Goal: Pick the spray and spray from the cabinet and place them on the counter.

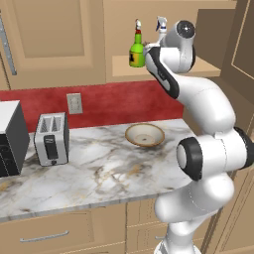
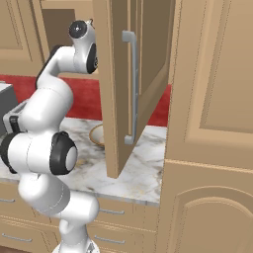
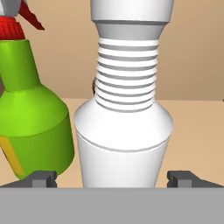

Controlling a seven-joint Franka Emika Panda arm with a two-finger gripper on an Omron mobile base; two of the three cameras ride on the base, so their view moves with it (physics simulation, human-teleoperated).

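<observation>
The white spray (image 3: 124,131), with a ribbed neck, stands upright on the cabinet shelf (image 3: 197,131) right in front of the hand camera. My gripper (image 3: 113,177) is open, its two fingertips (image 3: 43,177) flanking the bottle's base without closing on it. The green spray (image 3: 33,127), with a red top and a yellow label, stands just left of the white one. In the left base view the green spray (image 1: 137,52) and the white spray's nozzle (image 1: 161,25) show on the open cabinet's shelf (image 1: 124,69), with my arm reaching up to them. Below lies the marble counter (image 1: 109,163).
A tan bowl (image 1: 144,135) sits on the counter under the shelf. A silver toaster (image 1: 51,139) and a dark microwave (image 1: 10,141) stand at the left. The open cabinet door (image 2: 143,74) with its bar handle (image 2: 131,89) swings out right of my arm.
</observation>
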